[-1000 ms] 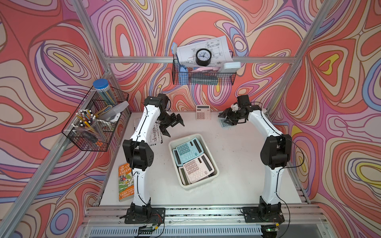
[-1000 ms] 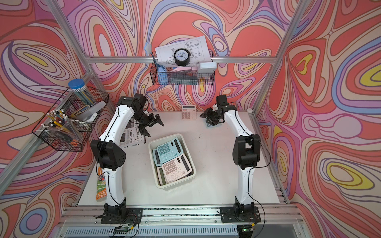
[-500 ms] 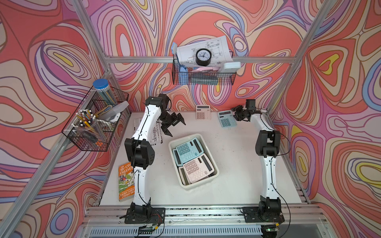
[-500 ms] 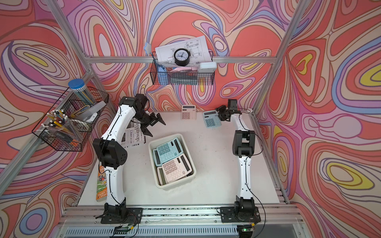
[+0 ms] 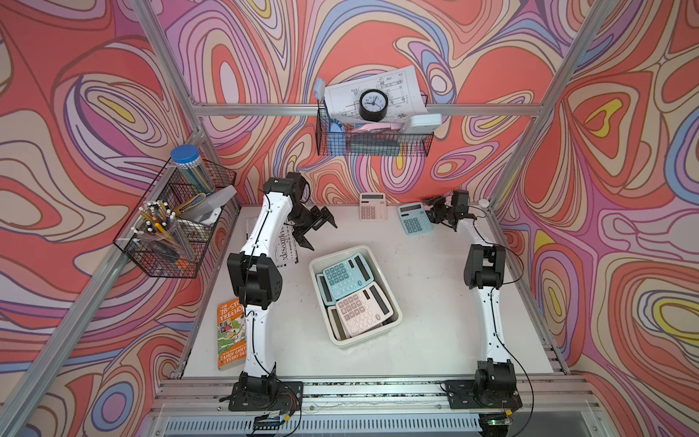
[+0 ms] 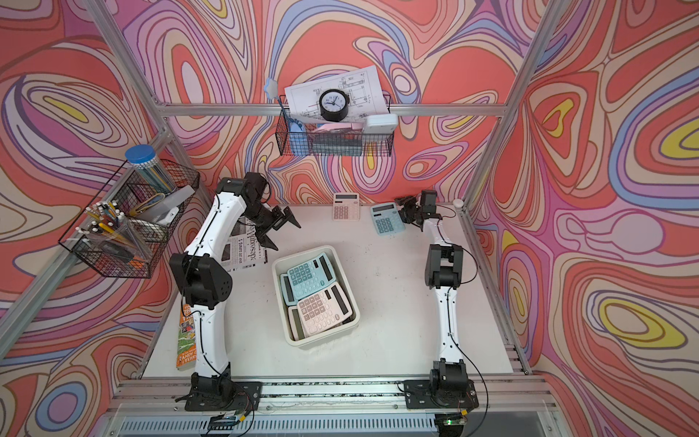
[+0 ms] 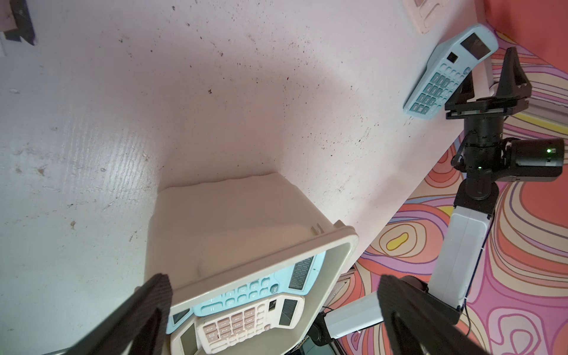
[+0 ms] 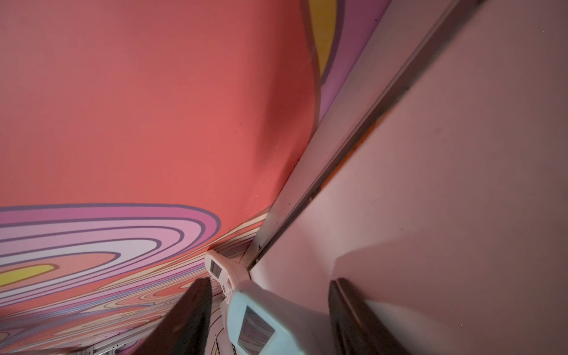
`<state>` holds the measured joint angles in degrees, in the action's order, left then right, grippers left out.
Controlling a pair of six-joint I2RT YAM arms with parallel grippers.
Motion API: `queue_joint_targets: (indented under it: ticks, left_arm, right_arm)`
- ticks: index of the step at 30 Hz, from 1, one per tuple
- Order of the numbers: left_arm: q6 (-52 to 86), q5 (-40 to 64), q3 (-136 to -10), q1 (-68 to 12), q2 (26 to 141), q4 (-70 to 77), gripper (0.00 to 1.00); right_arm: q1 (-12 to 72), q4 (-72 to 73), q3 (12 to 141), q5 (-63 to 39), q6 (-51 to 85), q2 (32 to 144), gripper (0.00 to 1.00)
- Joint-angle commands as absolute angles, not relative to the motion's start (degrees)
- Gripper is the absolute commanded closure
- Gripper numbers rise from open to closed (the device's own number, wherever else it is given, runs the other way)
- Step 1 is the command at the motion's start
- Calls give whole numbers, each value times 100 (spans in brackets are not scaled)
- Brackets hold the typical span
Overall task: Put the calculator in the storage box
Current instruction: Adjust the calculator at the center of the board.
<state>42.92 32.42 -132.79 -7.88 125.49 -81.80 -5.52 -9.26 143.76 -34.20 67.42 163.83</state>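
The cream-white rectangular plastic storage box has smooth walls with a soft sheen. The light-blue plastic calculator on the bench looks matt, and its dark display window is glossy. The white bench top is matt and scuffed, peppered with dark specks and showing a faint wood-like grain. The black wire basket is thin metal mesh. The silver aluminium frame bar has a brushed finish. The black pads of the left tool look ribbed and matt.

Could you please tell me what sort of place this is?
Probably a robot test cell dressed as an office desk: printed backdrop walls, wire basket of pens, calculators in the storage box.
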Motion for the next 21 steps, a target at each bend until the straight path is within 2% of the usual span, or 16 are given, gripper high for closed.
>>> queue_joint_targets:
  ticks: [1,4,11,15,21]
  left_arm:
    - [4306,3299,-13431,-756,12724,-8174,1]
    - [4275,3340,-13447,-756,12802,-8148,2]
    - [4118,3366,-13425,-754,13016,-8007,1]
    - [4071,3408,-13410,-756,13155,-7823,1]
    - [4138,3555,-13395,-756,13406,-7372,2]
  right_arm:
    - [-531,-947,14490,-3806,6648,16760,35]
    - [-505,-1225,14695,-4137,6253,16887,30]
    - [-293,-1856,14300,-4386,5108,16570,23]
    - [-53,-2220,14312,-4437,4595,16525,23]
    - [285,-2686,13971,-4377,3809,16232,29]
